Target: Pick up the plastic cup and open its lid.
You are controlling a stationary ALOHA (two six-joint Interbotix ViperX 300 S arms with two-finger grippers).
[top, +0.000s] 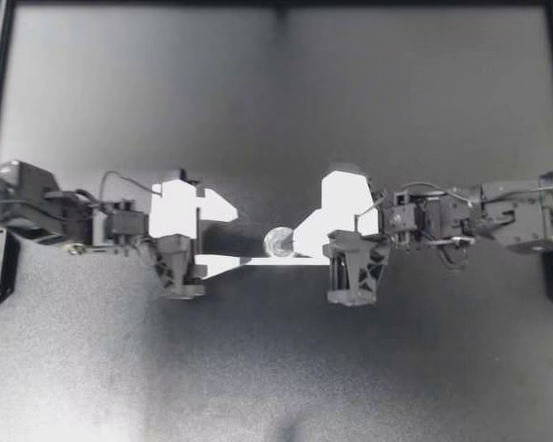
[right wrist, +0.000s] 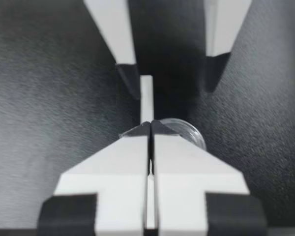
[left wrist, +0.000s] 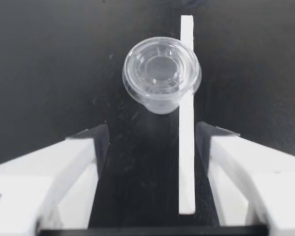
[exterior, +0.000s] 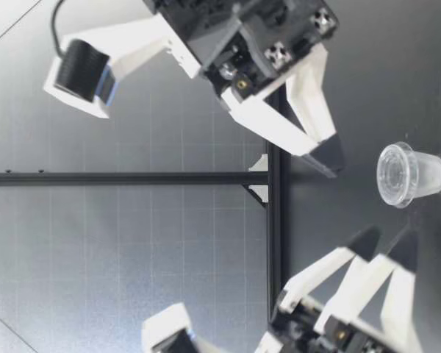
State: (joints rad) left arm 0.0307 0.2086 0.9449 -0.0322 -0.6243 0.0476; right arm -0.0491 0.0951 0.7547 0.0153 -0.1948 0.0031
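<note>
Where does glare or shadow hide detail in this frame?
Top view: glare blanks the white fingers of my left gripper and my right gripper; the plastic cup is just a glint. Left wrist view: its lid shows ridges, evenly lit.

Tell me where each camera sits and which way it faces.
Top: above the table, facing down; both arms, left gripper and right gripper flanking the cup.
Low: above the table, facing down at a slant; both grippers either side of the upright cup.
Left wrist: on the left arm, facing along its open fingers toward the cup.
Right wrist: on the right arm; its shut fingers, the cup past them, left gripper opposite.
Shared: all four show the cup.
</note>
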